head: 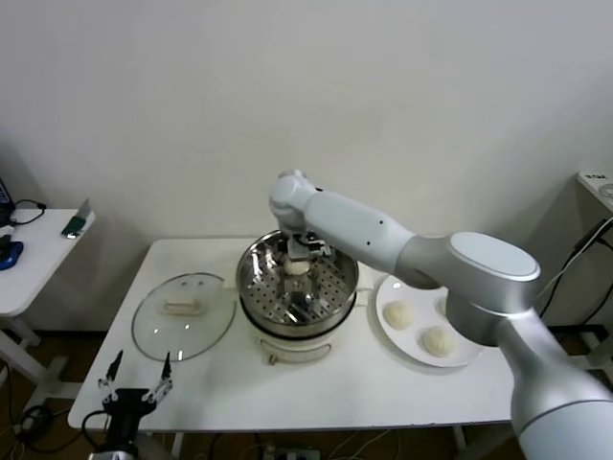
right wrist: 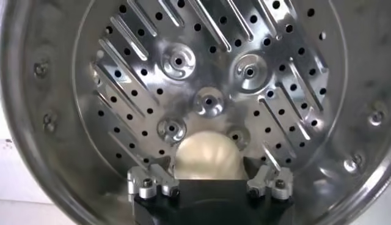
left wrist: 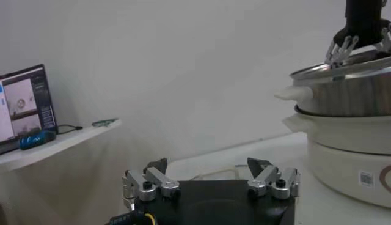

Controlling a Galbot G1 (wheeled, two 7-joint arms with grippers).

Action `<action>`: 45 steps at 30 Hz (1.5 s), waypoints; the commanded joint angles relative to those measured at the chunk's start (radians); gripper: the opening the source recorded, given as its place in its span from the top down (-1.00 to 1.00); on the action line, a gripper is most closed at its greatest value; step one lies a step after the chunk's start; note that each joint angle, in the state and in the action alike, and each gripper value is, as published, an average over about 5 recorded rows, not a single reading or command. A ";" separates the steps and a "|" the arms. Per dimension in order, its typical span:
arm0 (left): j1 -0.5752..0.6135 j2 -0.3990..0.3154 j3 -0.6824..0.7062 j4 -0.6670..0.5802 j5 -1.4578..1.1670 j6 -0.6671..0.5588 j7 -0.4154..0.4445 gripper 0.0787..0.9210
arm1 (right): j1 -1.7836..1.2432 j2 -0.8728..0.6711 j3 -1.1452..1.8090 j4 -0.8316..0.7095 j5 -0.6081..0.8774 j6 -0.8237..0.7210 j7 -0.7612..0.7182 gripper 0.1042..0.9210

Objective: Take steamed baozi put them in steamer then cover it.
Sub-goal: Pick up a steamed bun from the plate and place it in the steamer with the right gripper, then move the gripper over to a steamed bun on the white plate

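Observation:
The steel steamer [head: 330,297] stands on its white pot base [head: 297,347] at the table's middle. My right gripper [head: 299,257] reaches down into the basket and is open around one cream baozi [right wrist: 206,156], which sits on the perforated bottom [right wrist: 208,67]. Three more baozi [head: 398,314] [head: 438,341] lie on the white plate [head: 391,337] to the right; my right arm hides part of that plate. The glass cover [head: 206,331] lies flat to the left of the steamer. My left gripper [head: 134,379] is open and empty at the table's front left edge.
A small white side table [head: 38,254] with a few items stands at far left. The left wrist view shows a screen [left wrist: 21,104] on it and the steamer [left wrist: 348,92] off to one side. The wall is close behind the table.

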 commanded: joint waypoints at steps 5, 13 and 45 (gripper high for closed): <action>0.002 -0.008 -0.002 0.002 0.008 0.007 -0.001 -0.77 | 0.101 -0.077 0.005 0.071 0.078 0.044 -0.028 -0.76; 0.005 -0.023 -0.006 0.001 0.005 0.008 -0.001 -0.77 | 0.248 -0.230 -0.093 0.178 0.347 -0.052 0.043 -0.76; 0.035 -0.010 -0.017 -0.038 -0.005 0.015 0.000 -0.77 | 0.009 -0.687 -0.272 0.204 0.965 -0.927 -0.010 -0.76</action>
